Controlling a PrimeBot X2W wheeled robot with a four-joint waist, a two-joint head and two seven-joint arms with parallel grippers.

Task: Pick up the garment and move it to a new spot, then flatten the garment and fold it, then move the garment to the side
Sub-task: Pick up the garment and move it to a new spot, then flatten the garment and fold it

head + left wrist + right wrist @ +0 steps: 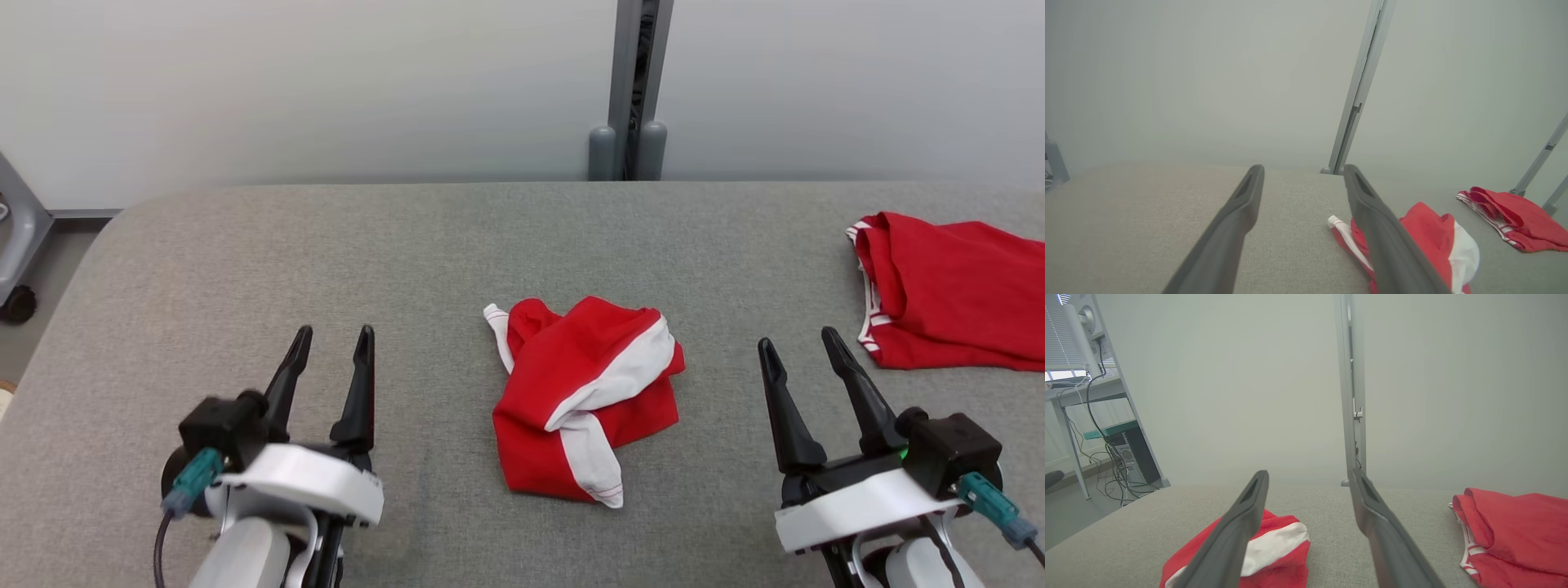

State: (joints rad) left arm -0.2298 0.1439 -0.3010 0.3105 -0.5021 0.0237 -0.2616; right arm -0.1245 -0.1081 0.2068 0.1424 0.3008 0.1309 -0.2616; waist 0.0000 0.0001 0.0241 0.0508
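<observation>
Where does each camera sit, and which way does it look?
Head view: on the head, looking forward and down at the table; left pincer and right pincer show, open.
Left wrist view: on the left wrist, looking along its fingers across the table toward the wall.
Right wrist view: on the right wrist, looking likewise along its own fingers.
Shared: all three show the crumpled garment and the red cloth.

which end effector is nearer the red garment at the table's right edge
Right. The right end effector sits just left of that red garment, slightly nearer the robot. The left end effector is far across the table, beyond the crumpled red-and-white garment.
</observation>
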